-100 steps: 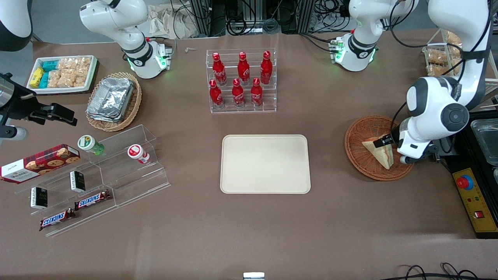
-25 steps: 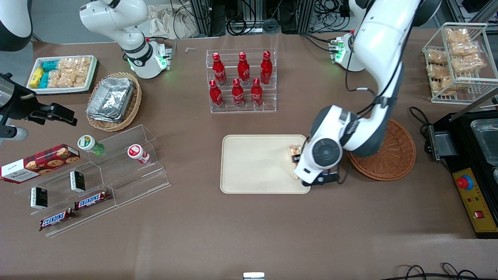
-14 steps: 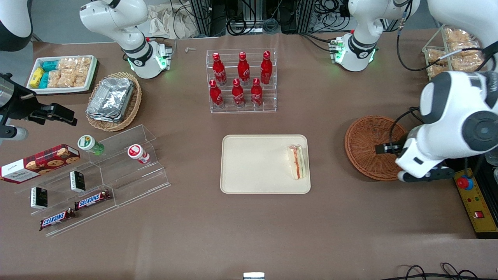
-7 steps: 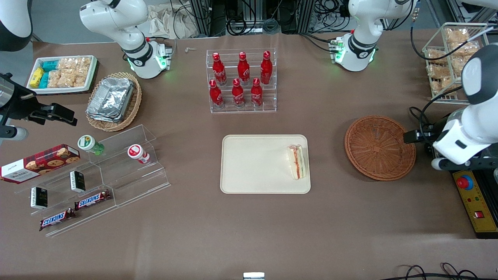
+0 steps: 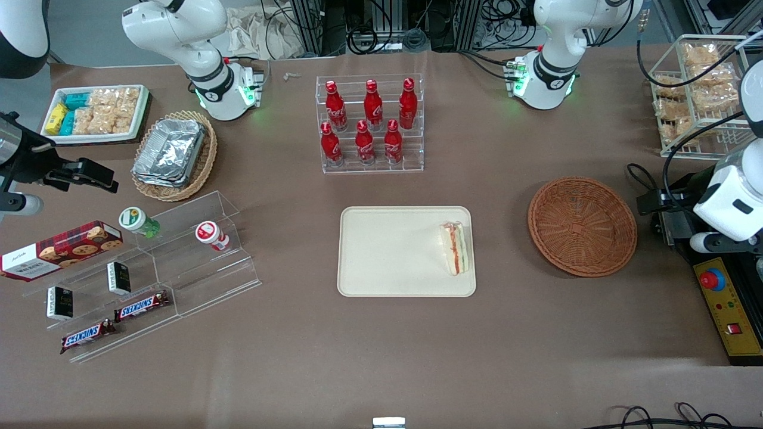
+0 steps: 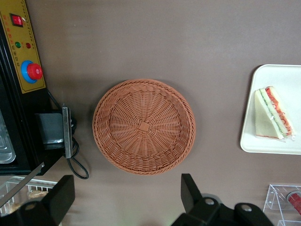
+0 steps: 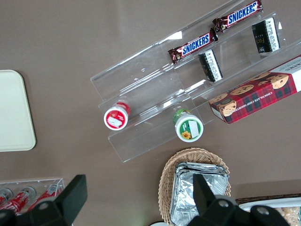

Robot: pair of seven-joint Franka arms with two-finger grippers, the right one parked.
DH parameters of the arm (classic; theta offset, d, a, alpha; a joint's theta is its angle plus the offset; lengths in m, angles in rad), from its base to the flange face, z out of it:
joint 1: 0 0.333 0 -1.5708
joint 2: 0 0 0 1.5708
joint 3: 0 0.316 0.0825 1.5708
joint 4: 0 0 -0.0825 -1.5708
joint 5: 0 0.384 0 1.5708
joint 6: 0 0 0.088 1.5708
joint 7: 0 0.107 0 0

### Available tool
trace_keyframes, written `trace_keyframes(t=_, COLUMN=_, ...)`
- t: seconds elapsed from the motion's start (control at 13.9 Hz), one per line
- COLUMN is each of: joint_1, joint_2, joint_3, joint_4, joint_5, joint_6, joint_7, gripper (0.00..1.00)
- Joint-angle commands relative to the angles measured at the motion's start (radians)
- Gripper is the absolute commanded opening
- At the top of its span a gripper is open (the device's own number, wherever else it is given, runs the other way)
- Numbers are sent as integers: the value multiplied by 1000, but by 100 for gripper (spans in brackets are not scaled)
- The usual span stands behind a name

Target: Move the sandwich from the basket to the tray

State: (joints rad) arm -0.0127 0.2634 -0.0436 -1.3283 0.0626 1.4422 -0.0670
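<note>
Sandwich (image 5: 456, 248) wedge on edge on smooth tray (image 5: 393, 262); woven basket (image 5: 582, 226) bare; end effector (image 6: 127, 200) released, above table.

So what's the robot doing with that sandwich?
It has put it down. The sandwich lies on the cream tray, at the end nearest the round brown basket, which holds nothing. The left arm's end effector hangs open high up beside the basket, holding nothing.

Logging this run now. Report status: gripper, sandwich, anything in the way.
Gripper open, holding nothing, high up beside the basket. Sandwich lies on the tray, at its edge nearest the basket. Basket holds nothing. No obstruction seen.
</note>
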Motion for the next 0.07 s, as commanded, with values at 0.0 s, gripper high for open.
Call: trace_keyframes(t=0.0, joint_1=10, joint_2=23, joint_3=-10, joint_4=44, joint_5=2, joint_6=-28, joint_7=13, gripper=100)
